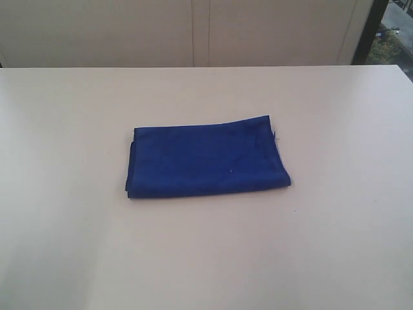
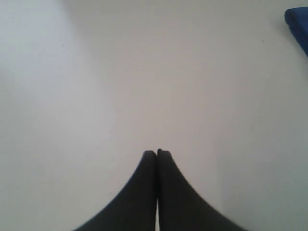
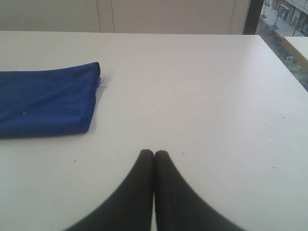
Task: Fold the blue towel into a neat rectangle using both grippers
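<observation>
The blue towel lies folded in a flat rectangle at the middle of the white table, with a thin loose thread at its far right corner. No arm shows in the exterior view. In the left wrist view my left gripper is shut with nothing in it, over bare table, and only a corner of the towel shows at the frame's edge. In the right wrist view my right gripper is shut and empty, well clear of the towel's end.
A pale wall with panel seams runs behind the table's far edge. A dark window frame stands at the back right, past the table's right edge.
</observation>
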Controlling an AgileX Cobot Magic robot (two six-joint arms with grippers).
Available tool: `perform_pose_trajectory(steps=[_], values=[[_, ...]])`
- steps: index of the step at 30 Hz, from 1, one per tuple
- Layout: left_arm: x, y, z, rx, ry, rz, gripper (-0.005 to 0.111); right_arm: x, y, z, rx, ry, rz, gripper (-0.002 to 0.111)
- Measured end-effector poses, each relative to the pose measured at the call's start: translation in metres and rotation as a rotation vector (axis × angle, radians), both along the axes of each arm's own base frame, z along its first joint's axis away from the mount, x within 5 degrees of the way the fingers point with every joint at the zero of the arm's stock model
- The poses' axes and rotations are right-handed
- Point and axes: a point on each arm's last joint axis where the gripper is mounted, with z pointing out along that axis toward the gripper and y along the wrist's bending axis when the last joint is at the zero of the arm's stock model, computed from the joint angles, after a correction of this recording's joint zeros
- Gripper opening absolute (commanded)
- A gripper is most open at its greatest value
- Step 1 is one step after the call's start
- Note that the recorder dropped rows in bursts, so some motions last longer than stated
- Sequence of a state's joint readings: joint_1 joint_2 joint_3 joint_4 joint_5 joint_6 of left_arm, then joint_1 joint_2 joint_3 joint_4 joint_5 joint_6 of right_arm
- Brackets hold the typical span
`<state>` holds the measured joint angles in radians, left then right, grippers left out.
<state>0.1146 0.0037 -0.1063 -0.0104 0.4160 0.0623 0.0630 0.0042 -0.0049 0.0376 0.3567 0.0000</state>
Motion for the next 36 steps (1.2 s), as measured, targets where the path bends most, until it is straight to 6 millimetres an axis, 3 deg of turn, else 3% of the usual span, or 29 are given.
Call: perform_pose_trajectory(steps=[36], values=[[0.0000, -0.0004, 0.0000, -0.051, -0.004, 0.019, 0.000, 0.0000, 0.0000, 0.0000, 0.000, 0.000, 0.000, 0.000]])
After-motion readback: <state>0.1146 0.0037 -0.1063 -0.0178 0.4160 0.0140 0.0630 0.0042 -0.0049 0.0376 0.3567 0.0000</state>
